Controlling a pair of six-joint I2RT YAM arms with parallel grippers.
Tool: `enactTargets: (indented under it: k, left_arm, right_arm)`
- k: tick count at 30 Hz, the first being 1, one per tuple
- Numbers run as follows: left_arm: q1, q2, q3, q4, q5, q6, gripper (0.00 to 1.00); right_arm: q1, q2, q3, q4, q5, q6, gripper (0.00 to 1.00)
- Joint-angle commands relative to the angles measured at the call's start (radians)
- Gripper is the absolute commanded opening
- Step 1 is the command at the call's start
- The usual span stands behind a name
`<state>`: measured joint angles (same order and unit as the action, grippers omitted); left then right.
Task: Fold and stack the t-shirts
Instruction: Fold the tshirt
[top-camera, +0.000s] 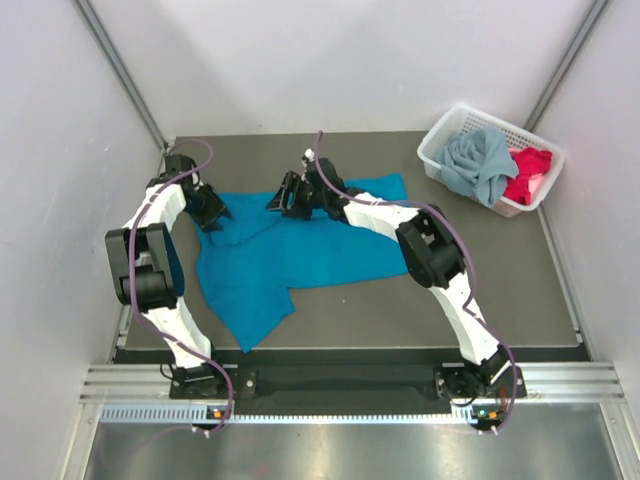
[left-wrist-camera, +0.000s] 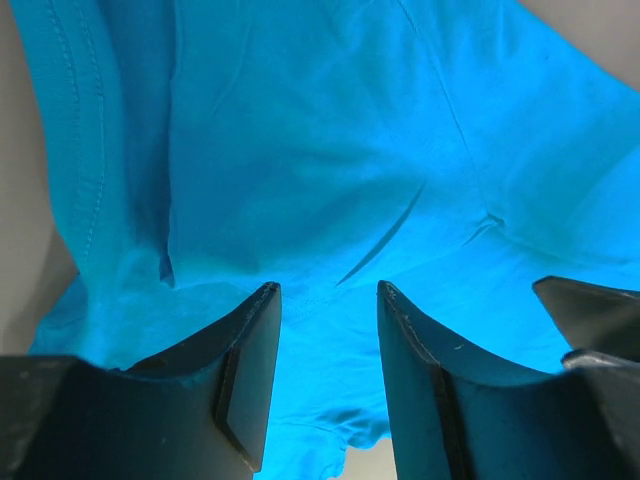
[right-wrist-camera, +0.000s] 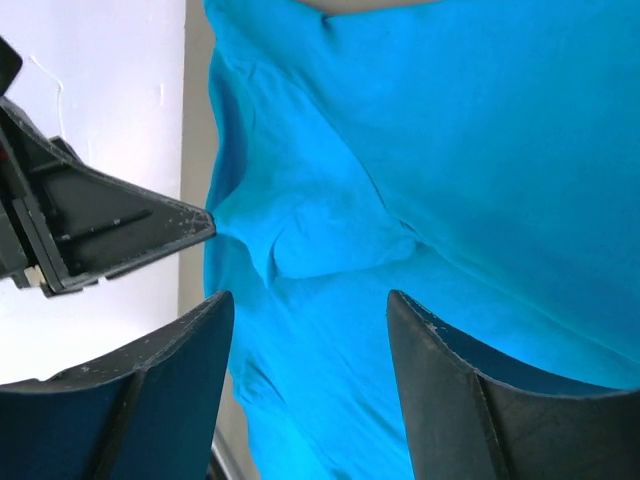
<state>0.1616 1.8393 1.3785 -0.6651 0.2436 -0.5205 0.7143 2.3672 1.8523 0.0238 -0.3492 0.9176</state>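
Observation:
A bright teal-blue t-shirt (top-camera: 300, 255) lies spread and rumpled on the dark table, one part trailing toward the near edge. My left gripper (top-camera: 215, 215) hovers over its far left corner, open, with the teal cloth (left-wrist-camera: 320, 150) below the fingers and nothing pinched between them (left-wrist-camera: 328, 290). My right gripper (top-camera: 285, 195) is over the shirt's far edge near the middle, also open (right-wrist-camera: 310, 298) above the teal cloth (right-wrist-camera: 450, 150). A dusty grey-blue t-shirt (top-camera: 478, 165) and a red-pink t-shirt (top-camera: 528, 172) sit bunched in the basket.
The white lattice basket (top-camera: 437, 140) stands at the table's far right corner. White walls enclose the table (top-camera: 400, 320) on three sides. The left gripper's finger (right-wrist-camera: 110, 230) shows beside the right gripper, so the two are close together.

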Motion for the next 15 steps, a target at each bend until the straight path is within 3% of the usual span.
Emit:
enactTargets:
  k: [1,15]
  left_arm:
    - [0.003,-0.015,0.024,-0.011,-0.01,-0.013,0.48]
    - [0.006,0.063,0.027,-0.008,-0.035,-0.035,0.48]
  right_arm:
    - [0.011,0.029,0.007,0.082,-0.004,0.058,0.63]
    - [0.034,0.106,0.065,0.088,-0.011,0.093,0.62]
